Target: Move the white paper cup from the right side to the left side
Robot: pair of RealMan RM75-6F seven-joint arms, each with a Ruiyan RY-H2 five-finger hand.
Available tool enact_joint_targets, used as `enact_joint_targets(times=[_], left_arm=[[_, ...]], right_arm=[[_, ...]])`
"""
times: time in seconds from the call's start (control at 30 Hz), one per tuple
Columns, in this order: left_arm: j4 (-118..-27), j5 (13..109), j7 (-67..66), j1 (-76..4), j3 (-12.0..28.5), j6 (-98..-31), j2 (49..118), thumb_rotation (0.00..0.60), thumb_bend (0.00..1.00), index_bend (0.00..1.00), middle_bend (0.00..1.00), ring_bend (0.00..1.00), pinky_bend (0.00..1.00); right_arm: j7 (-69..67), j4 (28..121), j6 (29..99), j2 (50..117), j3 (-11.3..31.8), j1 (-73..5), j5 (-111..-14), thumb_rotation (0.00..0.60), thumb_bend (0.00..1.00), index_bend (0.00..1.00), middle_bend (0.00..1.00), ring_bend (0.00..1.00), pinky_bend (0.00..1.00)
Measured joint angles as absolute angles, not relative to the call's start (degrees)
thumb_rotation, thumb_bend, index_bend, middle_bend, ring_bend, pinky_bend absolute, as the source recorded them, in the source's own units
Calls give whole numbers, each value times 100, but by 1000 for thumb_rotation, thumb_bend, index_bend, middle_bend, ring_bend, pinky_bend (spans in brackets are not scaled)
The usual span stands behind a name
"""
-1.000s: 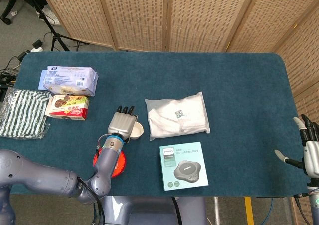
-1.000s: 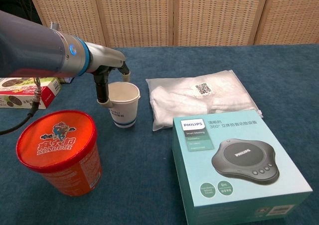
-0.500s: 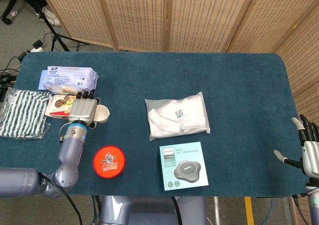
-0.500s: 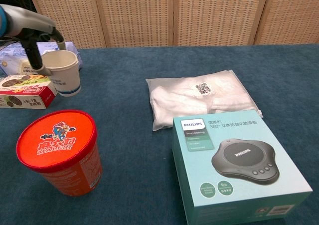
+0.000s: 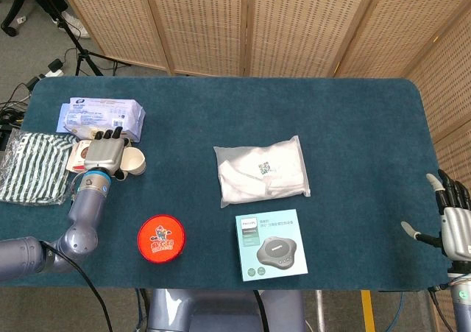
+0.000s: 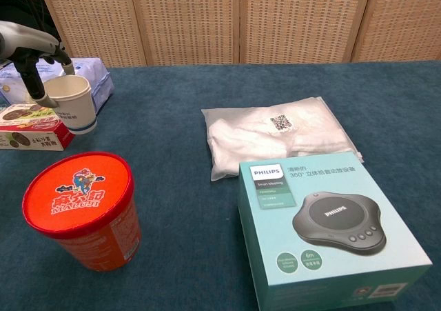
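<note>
The white paper cup (image 5: pixel 133 163) (image 6: pixel 73 104) stands upright at the left of the blue table (image 5: pixel 353 126), right beside a red and green snack box (image 6: pixel 31 128). My left hand (image 5: pixel 105 152) (image 6: pixel 33 61) grips the cup at its rim, with fingers on opposite outer sides of the wall. Whether the cup's base touches the cloth I cannot tell. My right hand (image 5: pixel 452 222) hangs off the table's right edge with its fingers spread and nothing in it; the chest view does not show it.
A red-lidded tub (image 5: pixel 161 238) (image 6: pixel 83 211) stands near the front edge. A white plastic bag (image 5: pixel 261 170) (image 6: pixel 279 138) and a teal Philips box (image 5: pixel 271 245) (image 6: pixel 327 228) lie mid-table. A tissue pack (image 5: pixel 99 117) and striped cloth (image 5: pixel 33 166) lie far left.
My left hand has carried the cup from beside the white bag leftward, past the red tub, to beside the snack box. The right hand has barely shifted.
</note>
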State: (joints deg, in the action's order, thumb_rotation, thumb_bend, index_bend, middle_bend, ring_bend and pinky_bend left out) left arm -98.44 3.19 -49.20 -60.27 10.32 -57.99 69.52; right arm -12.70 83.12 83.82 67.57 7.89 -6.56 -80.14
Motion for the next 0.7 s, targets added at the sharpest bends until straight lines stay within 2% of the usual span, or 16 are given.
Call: enact_joint_targets(times=[0.3,0.7], left_arm=[[-10119,669,-4675,-5903,923,-5608,6546,600,307,403,0,0,0],[-10797,1222,-4146,-5486,595,-5027,5307,600,305,403,0,0,0]], right_arm=[[-1283,8326,8440,6754,799,-629,-8079,600,182,81,0,0,0],[-1280,8353,8468,6739,815,-604,-8103,600,182,81,0,0,0]])
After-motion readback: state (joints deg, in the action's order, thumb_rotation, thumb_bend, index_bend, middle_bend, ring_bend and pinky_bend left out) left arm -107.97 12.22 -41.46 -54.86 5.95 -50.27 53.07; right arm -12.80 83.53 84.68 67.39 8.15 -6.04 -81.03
